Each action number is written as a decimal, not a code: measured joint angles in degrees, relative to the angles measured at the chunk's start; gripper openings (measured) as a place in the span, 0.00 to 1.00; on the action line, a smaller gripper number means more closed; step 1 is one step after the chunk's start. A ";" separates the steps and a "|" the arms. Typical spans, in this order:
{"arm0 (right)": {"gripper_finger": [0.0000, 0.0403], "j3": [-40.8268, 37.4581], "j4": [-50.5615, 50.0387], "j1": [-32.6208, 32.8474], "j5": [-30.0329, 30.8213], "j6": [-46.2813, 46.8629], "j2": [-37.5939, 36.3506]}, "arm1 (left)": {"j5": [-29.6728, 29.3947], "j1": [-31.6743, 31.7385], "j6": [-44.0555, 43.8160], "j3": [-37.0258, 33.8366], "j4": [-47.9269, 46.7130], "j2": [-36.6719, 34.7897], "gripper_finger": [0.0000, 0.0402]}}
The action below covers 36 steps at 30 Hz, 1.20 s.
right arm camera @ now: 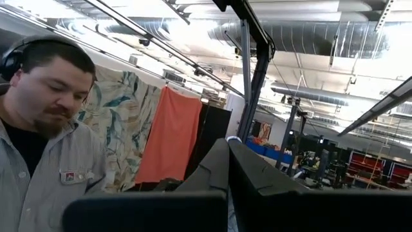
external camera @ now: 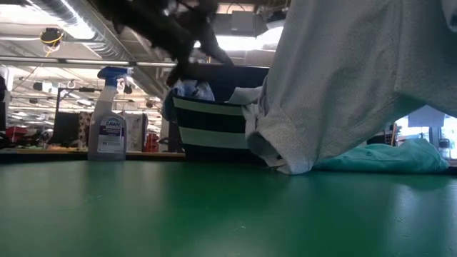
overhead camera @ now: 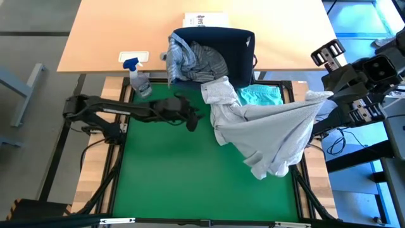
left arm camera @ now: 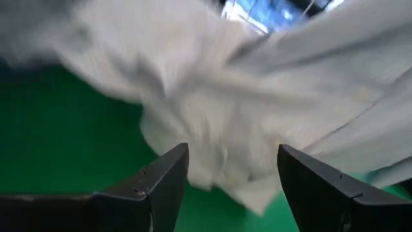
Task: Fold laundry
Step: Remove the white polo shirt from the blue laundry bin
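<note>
The basket (overhead camera: 235, 50) is sitting at the worktop's (overhead camera: 171, 177) far edge, the spray bottle (overhead camera: 138, 77) standing at its far left corner, a shirt (overhead camera: 272, 126) draping toward the right edge.

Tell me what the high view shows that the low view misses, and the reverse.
Only the high view: the right gripper holding the white shirt up by one end, and the grey-blue striped shirt piled in the basket. Only the low view: the shirt's hem resting on the mat. Both: spray bottle, mint-teal garment, open left gripper.
</note>
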 joint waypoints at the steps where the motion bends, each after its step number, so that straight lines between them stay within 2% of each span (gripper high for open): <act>1: 0.00 0.00 -0.04 0.00 0.00 0.00 0.01 | 1.11 -0.02 -2.44 0.00 0.33 1.76 0.58; 8: 0.00 0.00 -0.47 0.00 0.02 -0.02 0.00 | 2.79 -0.25 -14.81 -0.09 5.49 11.67 0.58; 15: 0.00 0.00 -1.75 0.00 0.02 -0.02 0.02 | 7.12 -0.28 -16.29 -0.07 18.91 19.54 0.58; 24: 0.00 0.02 -1.76 0.00 0.02 -0.02 0.02 | 7.46 -0.23 -21.31 -0.09 22.90 25.69 0.58; 36: 0.00 0.04 -1.80 0.00 0.02 -0.02 0.02 | 8.48 -0.26 -20.88 -0.07 46.85 34.88 0.58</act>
